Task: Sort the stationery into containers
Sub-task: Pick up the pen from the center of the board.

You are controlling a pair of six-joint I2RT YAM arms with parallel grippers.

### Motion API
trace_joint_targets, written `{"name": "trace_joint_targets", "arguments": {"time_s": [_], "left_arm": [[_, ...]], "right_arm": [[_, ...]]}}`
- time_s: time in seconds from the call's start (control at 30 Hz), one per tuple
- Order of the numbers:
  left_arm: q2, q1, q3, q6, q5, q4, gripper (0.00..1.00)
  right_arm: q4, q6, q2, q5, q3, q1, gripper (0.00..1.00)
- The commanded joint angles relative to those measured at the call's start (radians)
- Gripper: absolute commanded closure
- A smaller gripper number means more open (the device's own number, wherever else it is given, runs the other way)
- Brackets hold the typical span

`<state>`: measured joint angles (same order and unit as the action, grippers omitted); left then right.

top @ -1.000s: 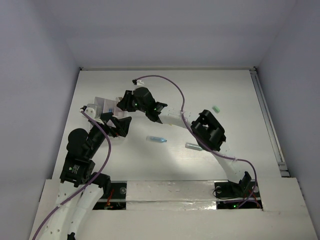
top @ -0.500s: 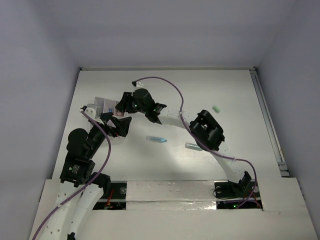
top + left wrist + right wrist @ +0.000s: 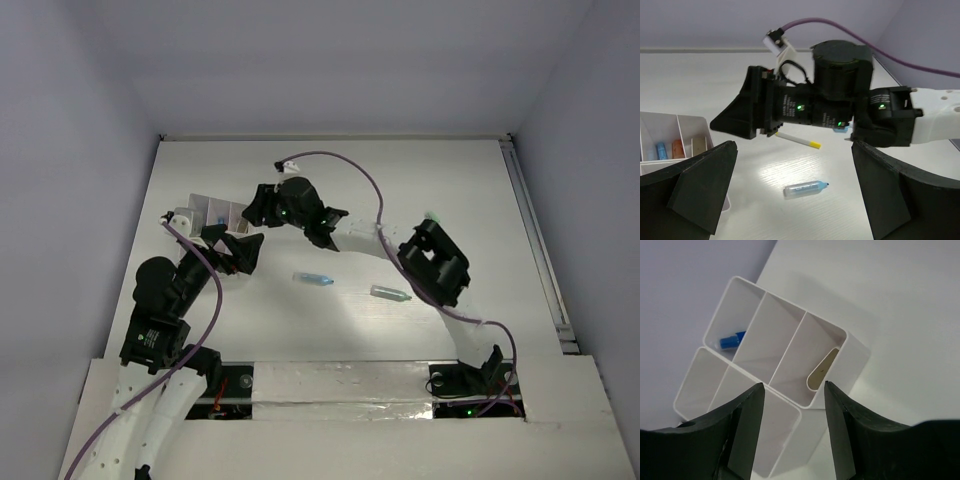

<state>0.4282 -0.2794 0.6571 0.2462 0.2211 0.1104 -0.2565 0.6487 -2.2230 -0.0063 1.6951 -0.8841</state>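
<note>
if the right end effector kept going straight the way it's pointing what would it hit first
The white divided box: the right end effector points straight at it, near the compartment holding the tan block. Nothing shows in between, though depth is hard to judge.

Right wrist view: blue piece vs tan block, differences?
Colour: blue piece bright blue, tan block dull tan. Pose: blue piece lies flat, tan block leans on a wall. Place: blue piece and tan block at opposite ends of one row. Shared: both inside the white box.
</note>
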Motion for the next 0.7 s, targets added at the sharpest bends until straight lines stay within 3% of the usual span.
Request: {"name": "trace_joint_targets", "arguments": {"time_s": [0.0,0.17,0.37,0.53,0.67], "left_arm": [[0.014,0.000,0.027,0.008,0.041,-0.061,0.01],[0.035,0.000,0.026,0.008,0.064,-0.064,0.01],[0.060,0.000,0.026,0.008,0.093,-0.072,0.01],[0.084,0.000,0.026,0.013,0.112,-0.078,0.01],[0.087,0.000,0.029,0.011,0.104,-0.069,0.01]], "right_arm": [[-0.116,-0.076,0.160,0.025,-0.116,0.046,0.43],[-0.092,-0.132,0.343,-0.070,-0.325,0.170,0.44],[0.097,-0.231,0.528,-0.222,-0.538,0.330,0.45],[0.364,-0.426,0.507,-0.311,-0.471,0.350,0.46],[0.488,-0.506,0.404,-0.383,-0.350,0.350,0.39]]}}
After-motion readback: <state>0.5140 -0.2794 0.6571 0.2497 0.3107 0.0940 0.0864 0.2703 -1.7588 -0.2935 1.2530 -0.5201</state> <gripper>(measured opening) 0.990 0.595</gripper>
